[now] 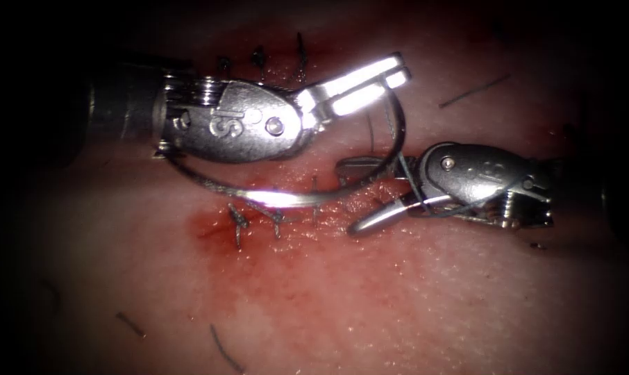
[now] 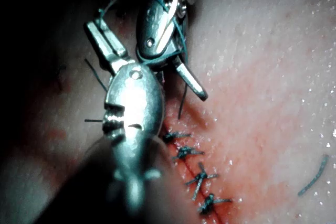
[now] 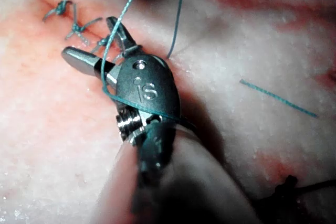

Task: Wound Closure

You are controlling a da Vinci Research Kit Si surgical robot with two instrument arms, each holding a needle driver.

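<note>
My left tool [image 1: 401,69] reaches in from the left over the tissue [image 1: 398,292], its jaws shut on the needle [image 1: 287,200] near one end. The thin bright curve sweeps down from the jaws and lies above the cut under the tool, not in the tissue. My right tool [image 1: 349,196] lies at the right with its jaws open and nothing between them. Teal thread [image 1: 406,173] is wrapped around its wrist, also seen as thread [image 3: 107,85] in the right wrist view across the right tool [image 3: 88,38]. The left wrist view shows the left tool [image 2: 93,26] beside the right one.
Several knotted stitches [image 1: 239,223] with short tails sit along the cut in red fluid [image 1: 210,229], and more stitches [image 2: 199,177] line it in the left wrist view. Loose cut ends of thread [image 1: 474,90] lie on the tissue at the upper right and lower left.
</note>
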